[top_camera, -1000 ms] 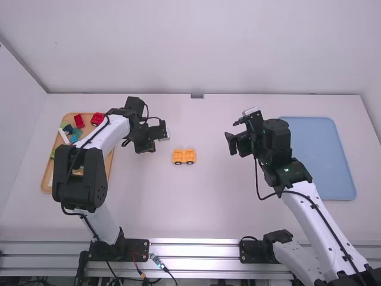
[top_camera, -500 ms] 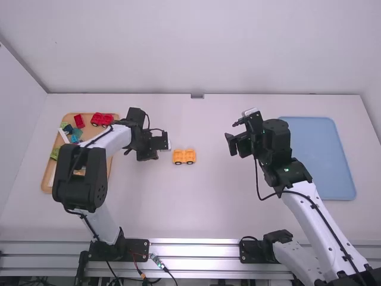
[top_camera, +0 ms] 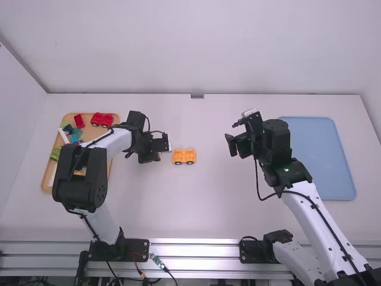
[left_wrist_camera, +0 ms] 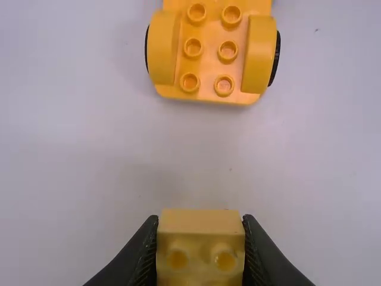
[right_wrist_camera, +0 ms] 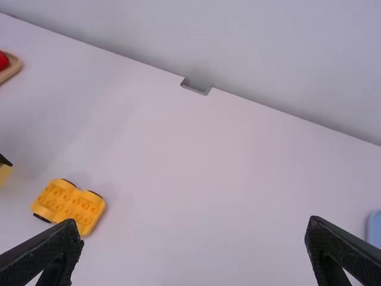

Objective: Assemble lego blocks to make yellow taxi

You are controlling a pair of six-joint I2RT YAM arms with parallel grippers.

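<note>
Yellow bricks have my eye: a wheeled base (top_camera: 184,156) sits out on the white tabletop (top_camera: 196,208), studs up, its wheels along both sides. Just beside it, on the left as I look from behind the arms, is the robot's left hand (top_camera: 159,150), with a yellow block (left_wrist_camera: 200,247) pinched between its two fingers. There's a gap between that block and the base; they aren't touching.

Across from it, on the other side of the base and well apart from it, the right hand (top_camera: 234,136) has its fingers spread wide, nothing between them. Past that hand lies a blue tray (top_camera: 321,155).

Over at the far left there's a wooden tray (top_camera: 46,180), partly under the left arm from where I stand, holding a red wheeled base (top_camera: 102,120), a red brick (top_camera: 78,121) and a green piece (top_camera: 55,153), among others.
</note>
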